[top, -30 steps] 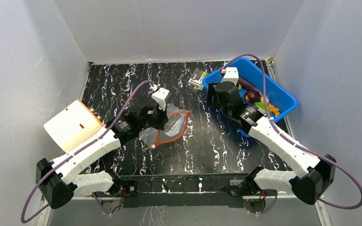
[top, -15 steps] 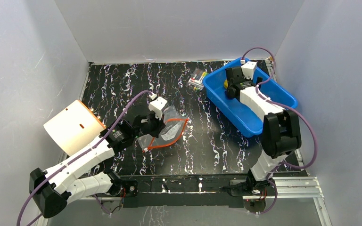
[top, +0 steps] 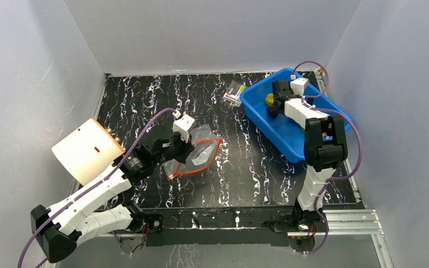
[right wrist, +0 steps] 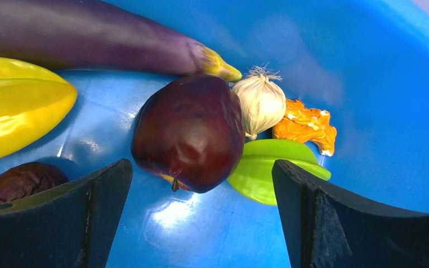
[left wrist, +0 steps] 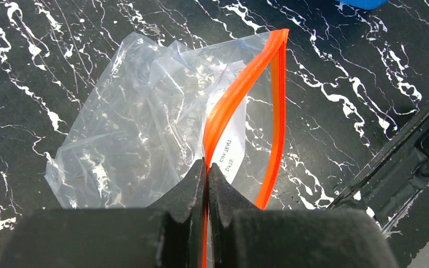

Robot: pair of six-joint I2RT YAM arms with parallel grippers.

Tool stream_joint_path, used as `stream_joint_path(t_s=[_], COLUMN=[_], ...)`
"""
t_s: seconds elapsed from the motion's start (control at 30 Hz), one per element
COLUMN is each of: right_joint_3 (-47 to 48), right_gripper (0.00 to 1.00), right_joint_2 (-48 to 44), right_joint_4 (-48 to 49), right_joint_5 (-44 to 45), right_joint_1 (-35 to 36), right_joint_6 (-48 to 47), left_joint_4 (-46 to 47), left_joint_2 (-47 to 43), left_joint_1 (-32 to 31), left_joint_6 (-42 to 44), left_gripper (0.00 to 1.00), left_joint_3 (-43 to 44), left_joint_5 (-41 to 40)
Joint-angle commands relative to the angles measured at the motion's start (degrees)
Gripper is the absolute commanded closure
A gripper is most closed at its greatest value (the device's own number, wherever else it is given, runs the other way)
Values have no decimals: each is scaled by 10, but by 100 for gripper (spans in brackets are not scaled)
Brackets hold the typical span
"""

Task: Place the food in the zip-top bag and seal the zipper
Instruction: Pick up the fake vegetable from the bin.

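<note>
The clear zip-top bag [left wrist: 139, 123] lies crumpled on the black marbled table, also seen in the top view [top: 200, 152]. Its red-orange zipper [left wrist: 236, 97] stands open in a loop. My left gripper [left wrist: 206, 170] is shut on one zipper strip; in the top view it [top: 180, 146] is at the bag's left edge. My right gripper [right wrist: 201, 170] is open low inside the blue bin [top: 287, 137], its fingers on either side of a dark red round fruit [right wrist: 190, 131]. Around the fruit lie the purple eggplant [right wrist: 89, 33], a yellow piece [right wrist: 17, 111], a beige garlic [right wrist: 262, 103], an orange piece [right wrist: 304, 125] and a green piece [right wrist: 273, 167].
A small clear packet of colourful sticks [top: 233, 94] lies just left of the bin. A cream and orange box [top: 86, 148] sits at the left table edge. A dark brown-purple piece [right wrist: 22, 181] lies by my right gripper's left finger. Grey walls enclose the table.
The right arm has folded upright and its gripper has moved to the far end of the bin, down among the food. The left gripper has drawn the bag slightly toward the near left.
</note>
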Motion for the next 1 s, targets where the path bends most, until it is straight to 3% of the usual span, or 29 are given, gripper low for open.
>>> stream_joint_path(t_s=[0.0,0.37,0.97], right_joint_3=[21,-2,-21], right_gripper=[4,11,37], right_joint_2=[13,30,11], right_joint_4=[29,73,93], right_joint_5=[5,8,24], right_joint_1=[-4,-5,-6], right_joint_6=[9,-19,-46], left_joint_4=[5,4,8], left_joint_2=[-18,-7,-5], left_joint_1=[2,2,2], left_joint_6=[8,7,11], left_gripper=[100,100,100], left_joint_3=[-5,-4,-7], left_joint_5=[-14,-21,-44])
